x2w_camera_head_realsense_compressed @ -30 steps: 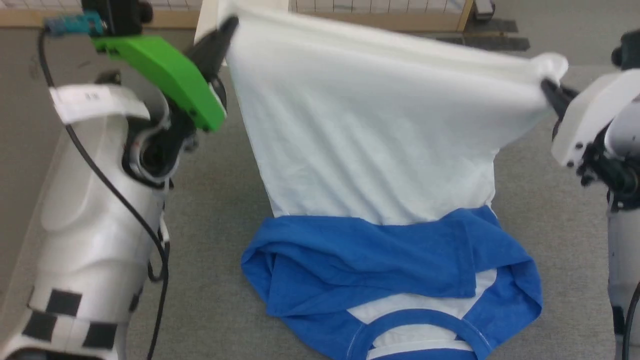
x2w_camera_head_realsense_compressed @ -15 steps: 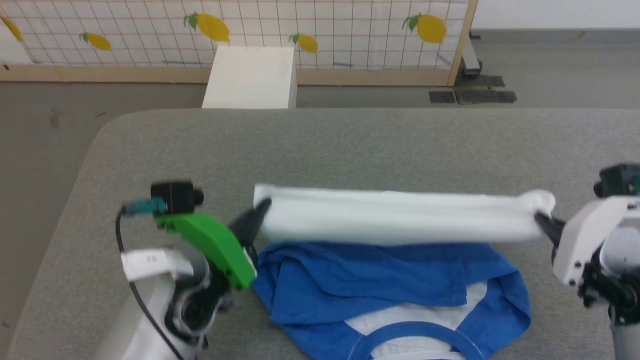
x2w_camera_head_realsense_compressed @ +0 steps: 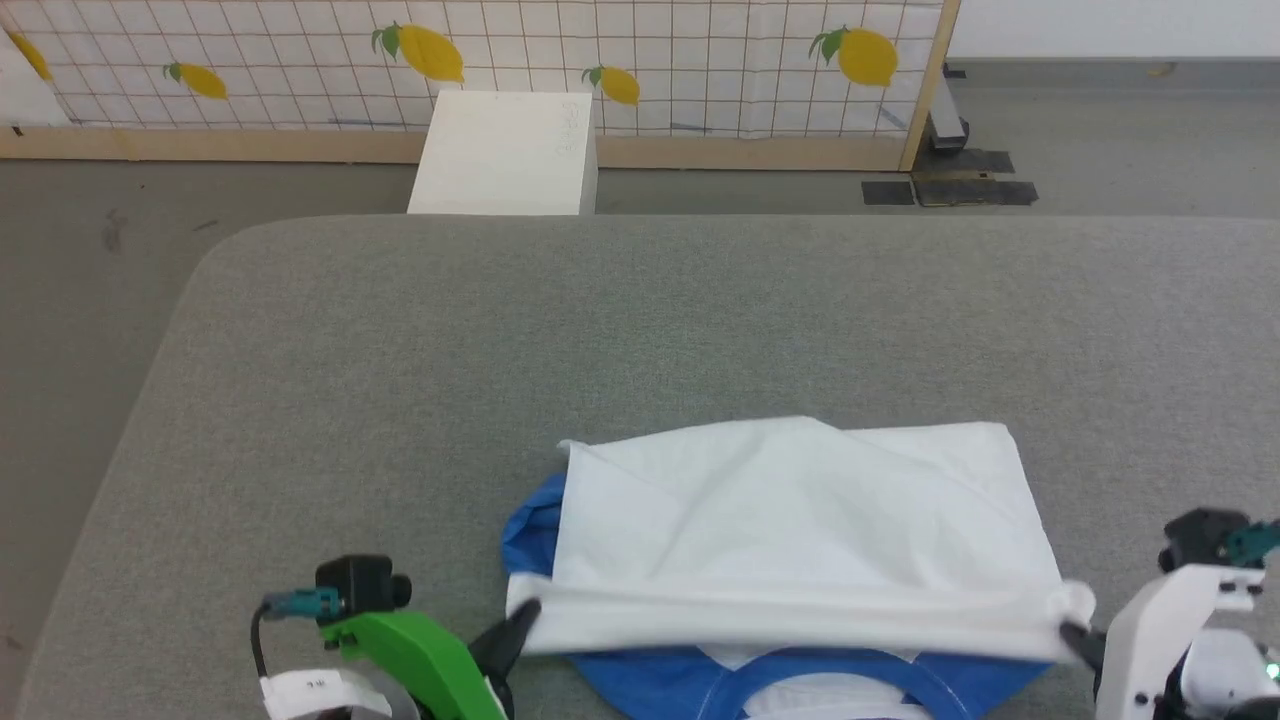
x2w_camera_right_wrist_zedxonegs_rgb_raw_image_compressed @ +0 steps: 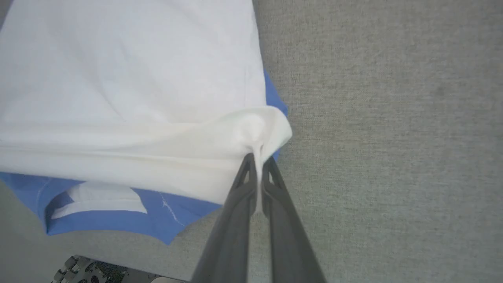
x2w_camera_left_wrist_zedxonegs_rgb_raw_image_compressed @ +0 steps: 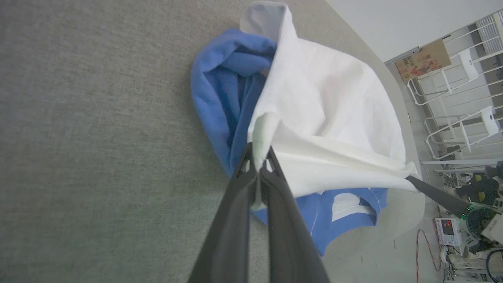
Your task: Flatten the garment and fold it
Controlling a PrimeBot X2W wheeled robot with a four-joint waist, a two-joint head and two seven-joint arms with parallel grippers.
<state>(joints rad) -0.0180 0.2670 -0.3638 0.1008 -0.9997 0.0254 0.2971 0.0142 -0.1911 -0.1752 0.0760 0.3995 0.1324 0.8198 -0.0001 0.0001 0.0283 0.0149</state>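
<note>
The garment [x2w_camera_head_realsense_compressed: 800, 520] lies near the front of the grey table, its white body folded forward over the bright blue sleeves and collar [x2w_camera_head_realsense_compressed: 830, 680]. My left gripper [x2w_camera_head_realsense_compressed: 525, 615] is shut on the left corner of the white hem, held just above the blue part. My right gripper [x2w_camera_head_realsense_compressed: 1070, 632] is shut on the hem's right corner. In the left wrist view the left gripper [x2w_camera_left_wrist_zedxonegs_rgb_raw_image_compressed: 259, 157] pinches white cloth [x2w_camera_left_wrist_zedxonegs_rgb_raw_image_compressed: 334, 118] beside bunched blue fabric [x2w_camera_left_wrist_zedxonegs_rgb_raw_image_compressed: 224, 86]. The right wrist view has the right gripper [x2w_camera_right_wrist_zedxonegs_rgb_raw_image_compressed: 257, 159] clamped on a white fold [x2w_camera_right_wrist_zedxonegs_rgb_raw_image_compressed: 137, 98] above the blue collar [x2w_camera_right_wrist_zedxonegs_rgb_raw_image_compressed: 98, 216].
The grey table [x2w_camera_head_realsense_compressed: 600, 320] stretches far beyond the garment, with a rounded back left corner. A white box [x2w_camera_head_realsense_compressed: 505, 155] stands on the floor behind it, before a lemon-patterned screen [x2w_camera_head_realsense_compressed: 500, 60]. Racks and equipment [x2w_camera_left_wrist_zedxonegs_rgb_raw_image_compressed: 463, 118] stand off the table's right side.
Both grippers have swept the white hem down and toward me, from raised high to low over the blue collar. The white body now lies doubled over the sleeves. The head camera has tilted.
</note>
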